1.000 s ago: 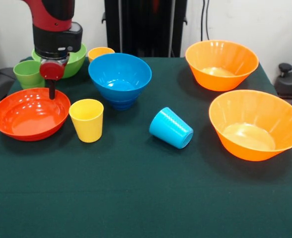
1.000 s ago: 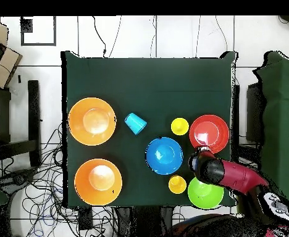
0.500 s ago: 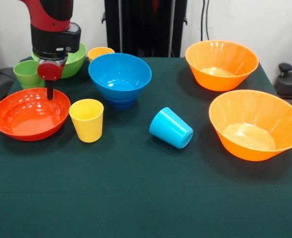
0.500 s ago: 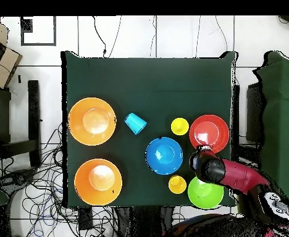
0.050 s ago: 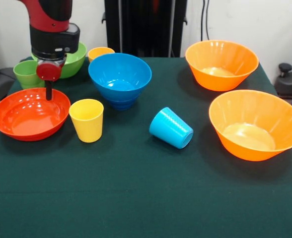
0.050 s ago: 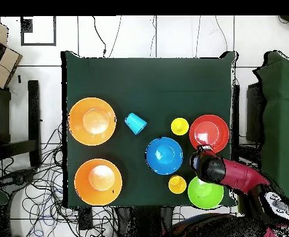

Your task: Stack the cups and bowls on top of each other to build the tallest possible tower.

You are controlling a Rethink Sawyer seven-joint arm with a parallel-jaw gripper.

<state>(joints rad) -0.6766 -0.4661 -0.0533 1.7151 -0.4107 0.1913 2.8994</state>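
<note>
A: The gripper hung over the back rim of the red-orange bowl; couldn't tell if it was apart or together.

B: The light blue cup lay tipped, mouth toward back-left. A yellow cup stood upright beside the bowl, with the blue bowl behind it.

1. My arm is cut off by the top edge in the front view, so only its lower part shows.
2. My claw shows as one dark prong at the far rim of the red-orange bowl; I cannot tell how its fingers stand.
3. From overhead, my arm covers the claw entirely and the near edge of that bowl.
4. My arm hides part of the green bowl.
5. The blue bowl screens the lower part of the far yellow cup.
</note>
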